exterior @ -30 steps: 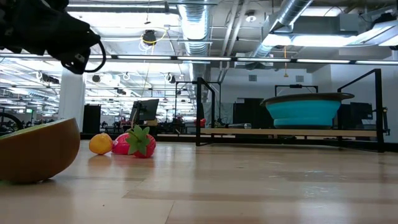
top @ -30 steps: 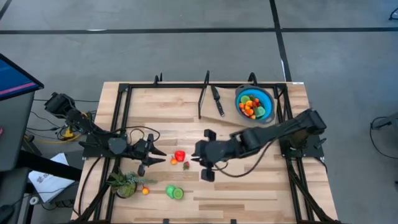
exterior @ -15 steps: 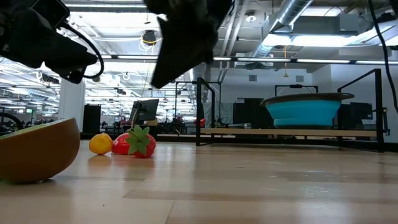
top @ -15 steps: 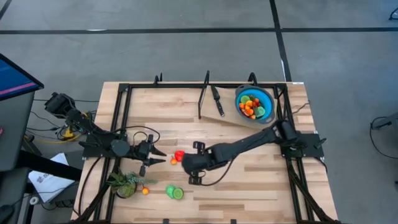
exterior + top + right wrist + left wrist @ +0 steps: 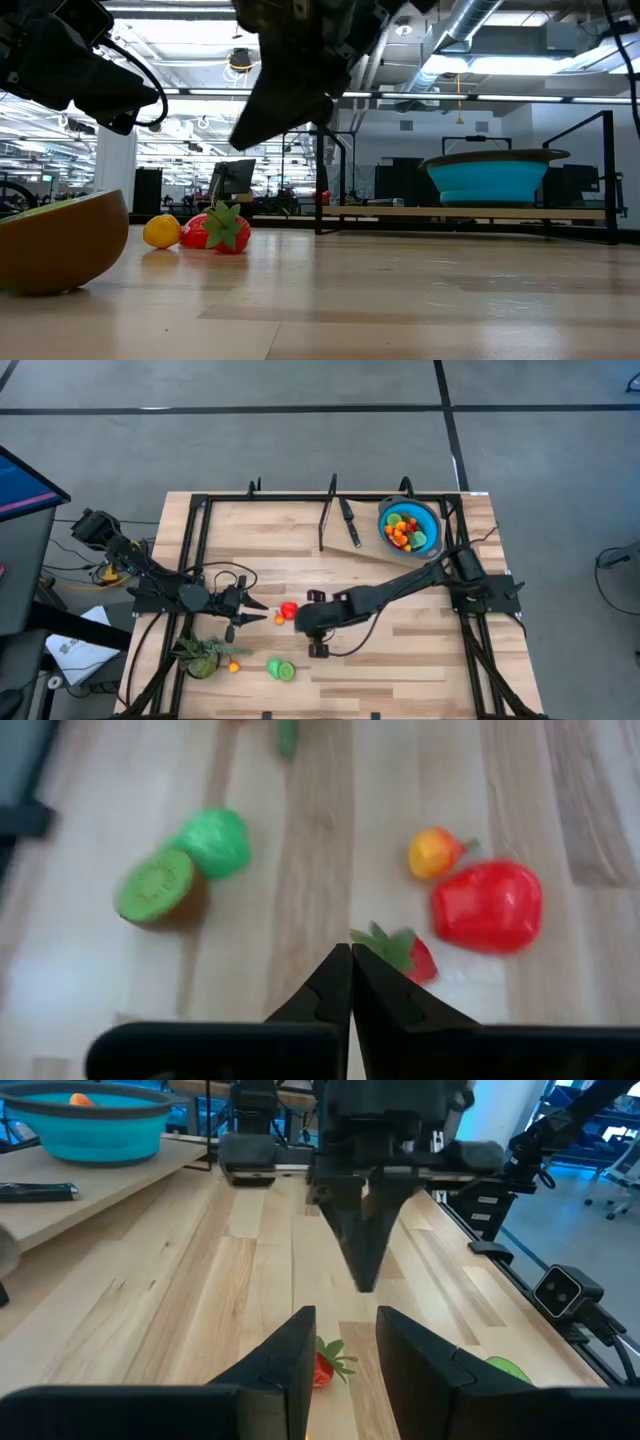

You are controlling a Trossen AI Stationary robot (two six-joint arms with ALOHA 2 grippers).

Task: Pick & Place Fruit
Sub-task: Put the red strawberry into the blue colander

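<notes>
Now that your right gripper [image 5: 350,965] has swung in and pinched shut on nothing, the strawberry [image 5: 400,952] lies loose just beyond its tips; reopen first. Left gripper [image 5: 340,1342] waits part open, empty. Blue bowl [image 5: 409,527] far back.

Right arm is covering part of the strawberry [image 5: 299,625] from above. Left gripper's own fingers [image 5: 290,1365] are blocking half of it. Kiwi half [image 5: 55,240] is running off the low view's edge. Bowl [image 5: 425,518] contents: too small to sort.
</notes>
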